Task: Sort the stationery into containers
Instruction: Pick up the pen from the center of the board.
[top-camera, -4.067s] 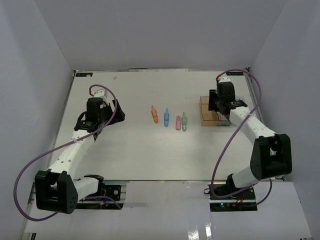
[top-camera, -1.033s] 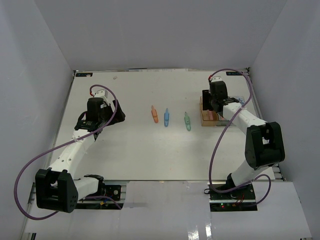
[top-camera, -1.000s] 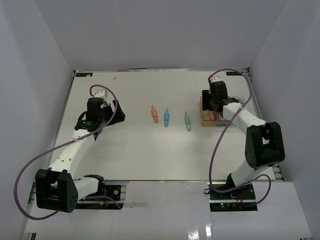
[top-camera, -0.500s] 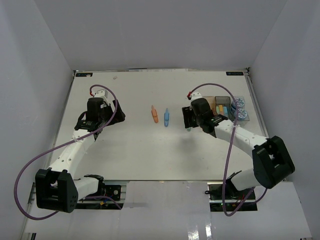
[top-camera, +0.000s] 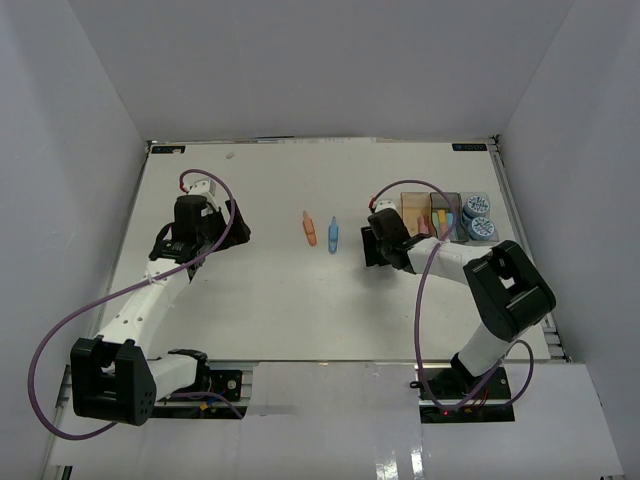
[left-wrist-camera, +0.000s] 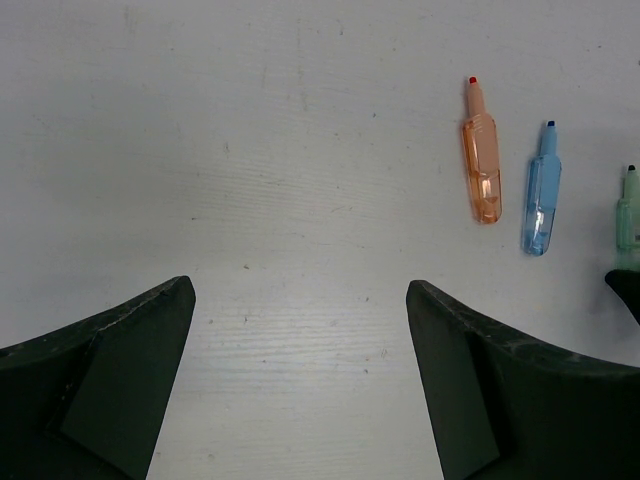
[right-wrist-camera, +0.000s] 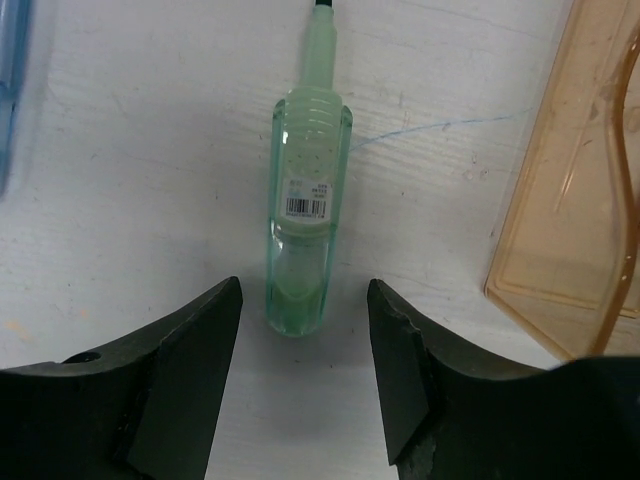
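We see the green marker flat on the counter, tip toward 12 o'clock, amber bin at its 3 o'clock. The right fingers are open and empty, straddling its butt end without touching. The left fingers are spread wide and empty, with the orange marker and blue marker at 1 o'clock. We judge the green one light, stiff, slick and roll-prone: pinch across the labelled mid-barrel.

White arm links, black joint housings, looping purple cables, dark wedge-shaped pincer fingers, perhaps red wrist plugs
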